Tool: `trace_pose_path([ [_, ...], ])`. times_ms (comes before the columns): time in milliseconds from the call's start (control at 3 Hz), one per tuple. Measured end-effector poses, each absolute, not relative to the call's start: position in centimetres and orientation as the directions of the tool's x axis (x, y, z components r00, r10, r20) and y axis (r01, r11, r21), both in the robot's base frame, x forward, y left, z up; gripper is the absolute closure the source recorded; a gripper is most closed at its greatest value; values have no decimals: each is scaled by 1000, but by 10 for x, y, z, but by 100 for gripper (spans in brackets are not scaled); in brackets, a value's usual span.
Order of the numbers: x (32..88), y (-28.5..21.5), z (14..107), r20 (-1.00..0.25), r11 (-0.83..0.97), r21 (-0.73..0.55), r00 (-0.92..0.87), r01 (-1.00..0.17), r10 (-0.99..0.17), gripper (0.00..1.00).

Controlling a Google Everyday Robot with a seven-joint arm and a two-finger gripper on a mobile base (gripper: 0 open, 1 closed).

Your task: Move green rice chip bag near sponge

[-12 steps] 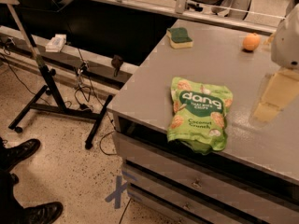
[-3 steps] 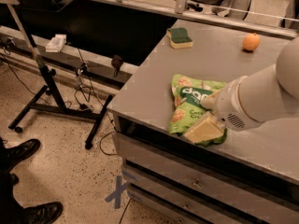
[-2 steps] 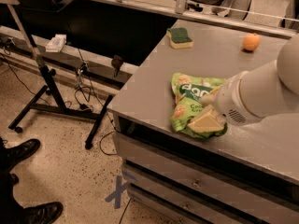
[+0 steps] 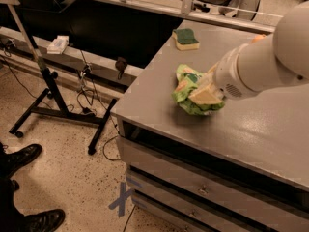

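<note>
The green rice chip bag (image 4: 187, 87) is crumpled up near the middle of the grey table (image 4: 149, 98), its lower end bunched together. My gripper (image 4: 205, 95) is on the bag's right side, and its tan fingers (image 4: 204, 97) are closed on the bag. My white arm (image 4: 270, 57) reaches in from the upper right. The sponge (image 4: 186, 38), dark green on top with a yellow base, lies at the table's far left edge, about a bag's length beyond the bag. They are apart.
A sliver of an orange fruit (image 4: 257, 36) shows behind my arm. Drawers (image 4: 193, 190) sit under the table front. A black stand (image 4: 46, 81) and cables are on the left. Someone's shoes (image 4: 21, 158) are at the lower left. A blue tape cross (image 4: 125, 196) marks the floor.
My gripper came down on the flat bag and closed on it. The bag has crumpled and shifted a little away from the front edge, toward the sponge.
</note>
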State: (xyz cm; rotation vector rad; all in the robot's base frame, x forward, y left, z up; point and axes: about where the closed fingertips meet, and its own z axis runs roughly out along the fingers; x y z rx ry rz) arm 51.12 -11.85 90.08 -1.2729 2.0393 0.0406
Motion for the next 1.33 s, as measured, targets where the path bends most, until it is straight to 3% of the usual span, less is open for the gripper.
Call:
trace_pose_path([
  [1333, 618, -69, 896, -567, 579, -496, -264, -647, -780, 100],
])
